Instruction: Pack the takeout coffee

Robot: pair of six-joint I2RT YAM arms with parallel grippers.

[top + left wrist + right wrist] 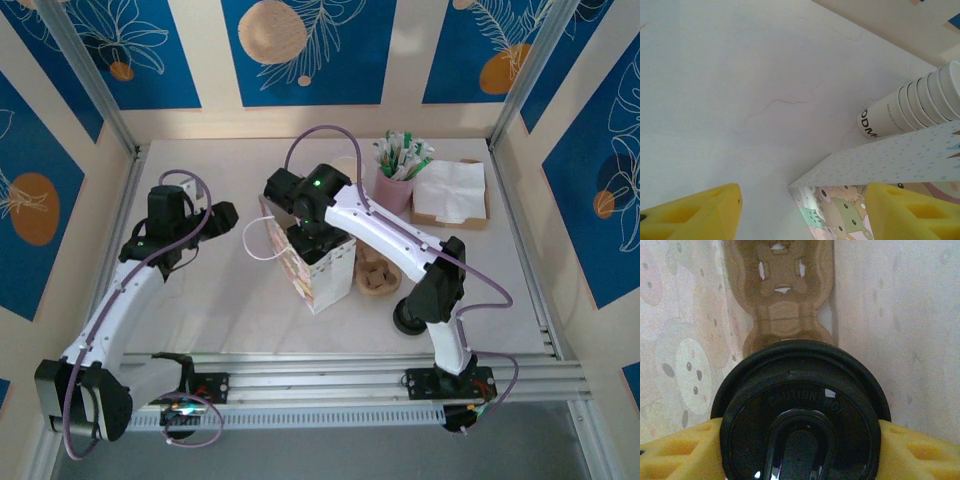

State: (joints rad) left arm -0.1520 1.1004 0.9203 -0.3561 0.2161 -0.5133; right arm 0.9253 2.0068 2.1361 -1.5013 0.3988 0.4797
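Takeout coffee (pixel 800 410): black lid faces right wrist camera, cup body hidden beneath. My right claw (pixel 800 440) grasps it, one yellow finger (pixel 675 455) on each side of lid rim. Claw and cup sit down inside gift bag (pixel 890 315), printed paper walls either side, brown cut-out cardboard (pixel 785 295) ahead of lid. My left claw (pixel 800 210): released, fingers spread, bag's upper edge just ahead. Beyond it, stack of pale cups (pixel 920 105) stands on white table (pixel 740 75).

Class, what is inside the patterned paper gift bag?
The takeout coffee, showing its round black plastic lid, held by the right claw; beyond it, a brown cut-out cardboard piece. The lid covers the cup.
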